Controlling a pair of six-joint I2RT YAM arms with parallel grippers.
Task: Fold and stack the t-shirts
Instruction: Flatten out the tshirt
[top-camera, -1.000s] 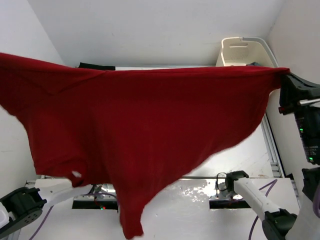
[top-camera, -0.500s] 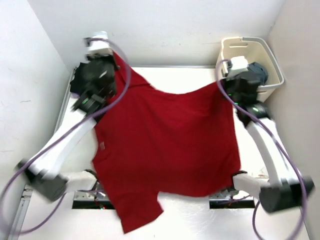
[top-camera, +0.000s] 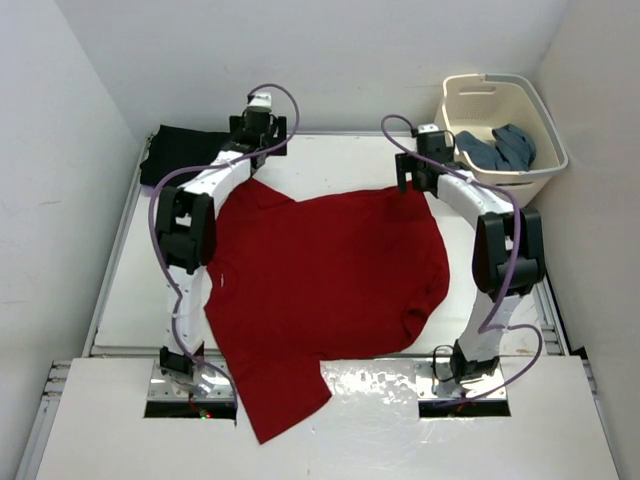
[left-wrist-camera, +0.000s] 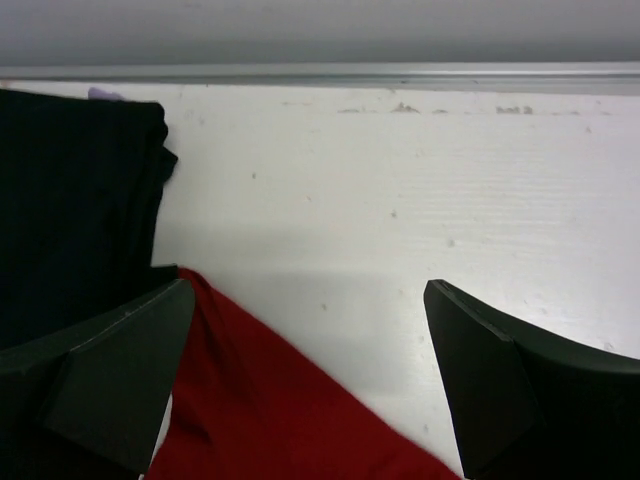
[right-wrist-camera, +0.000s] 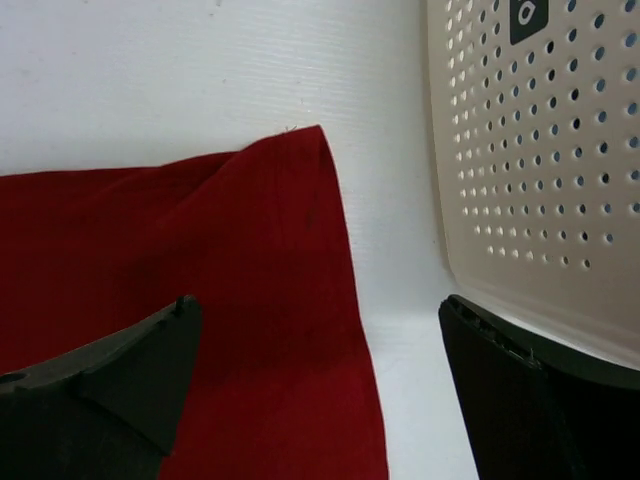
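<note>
Now that both arms have let go, the red t-shirt (top-camera: 320, 280), which a second ago hung stretched in the air between them, lies spread on the white tabletop (top-camera: 340, 160). It reaches from just under the two end effectors back toward the arm bases, with one end trailing past the near edge. Laying it out looks finished and folding can probably begin, though the cloth is bunched on the right arm's side and may want smoothing first.

A cream laundry basket (top-camera: 548, 165) stands just to the right of the right end effector (top-camera: 414, 172), with a blue-grey t-shirt (top-camera: 500, 148) in it. A black t-shirt (top-camera: 180, 152) lies folded to the left of the left end effector (top-camera: 257, 122).

Each end effector is released, its jaws spread wide over a far corner of the red cloth and grasping nothing.

The overhead view gives the whole layout and shows the spread jaws. The left wrist view shows the red corner lying slack between the left fingers (left-wrist-camera: 120, 370), touching the black cloth beside it, and a tiny pale purple sliver (left-wrist-camera: 100, 93) at the black cloth's far edge, too small to identify. The right wrist view shows the other corner flat on the tabletop between the fingers, apart from the basket's perforated wall.
</note>
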